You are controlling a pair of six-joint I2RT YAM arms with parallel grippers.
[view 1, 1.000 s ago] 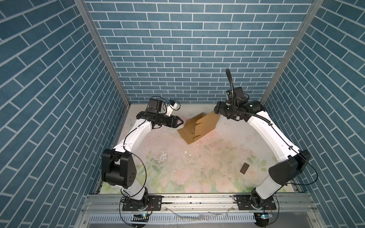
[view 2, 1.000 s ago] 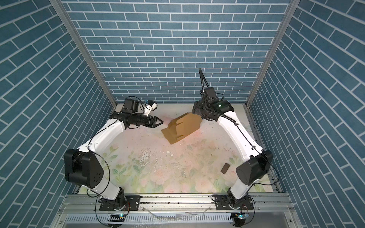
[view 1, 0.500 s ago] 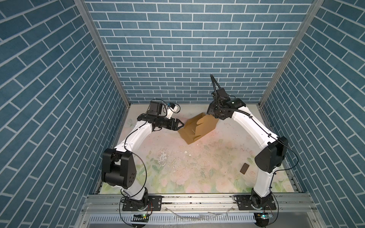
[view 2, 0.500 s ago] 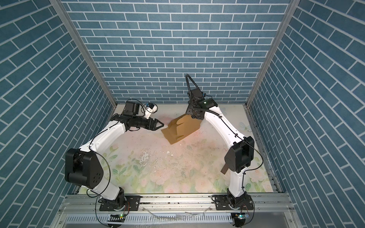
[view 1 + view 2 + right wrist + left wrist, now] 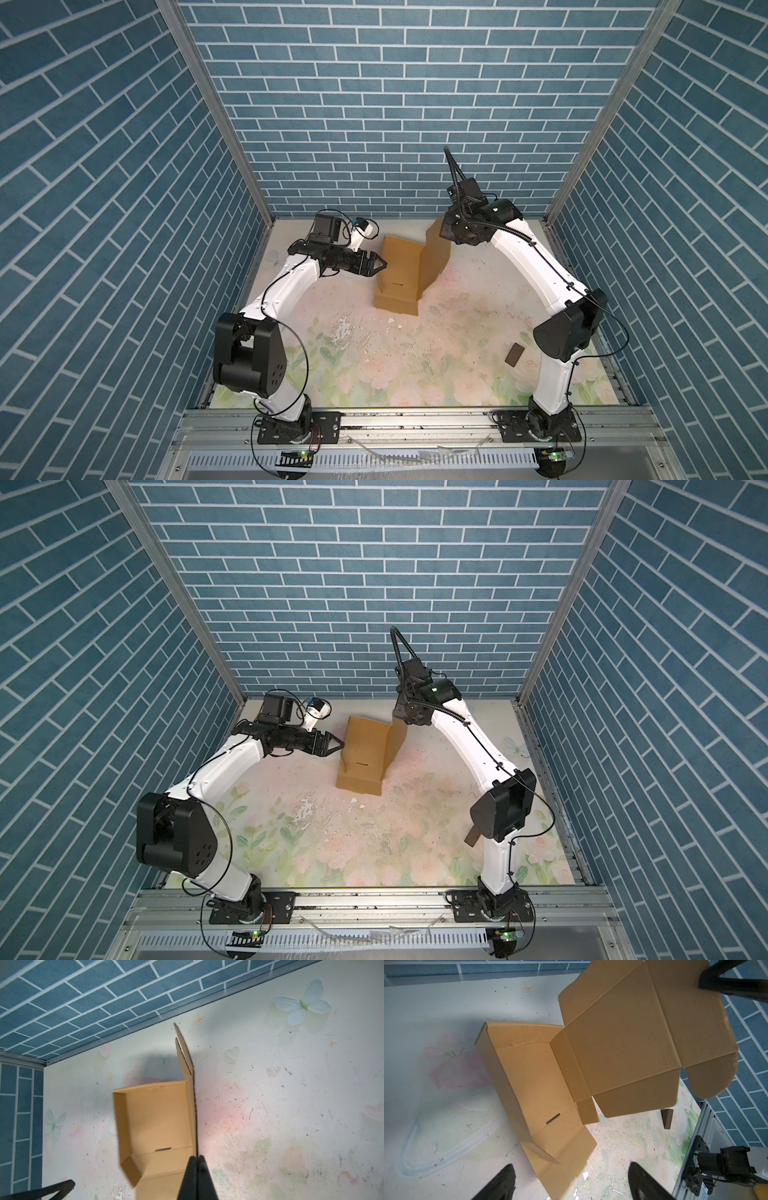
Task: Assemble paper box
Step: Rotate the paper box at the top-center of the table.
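Upright lid of paper box (image 5: 403, 266) blocked the right side; its inside was open from above; counter (image 5: 415, 353) in front lay free.

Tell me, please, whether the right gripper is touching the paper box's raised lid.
Touching. The right wrist view shows the right gripper shut on the raised lid of the paper box.

Tan-brown paper box (image 5: 399, 266), blue brick-patterned walls (image 5: 374, 104) (white joints), pale floral tabletop (image 5: 415, 353), dark-brown chip (image 5: 514, 354)
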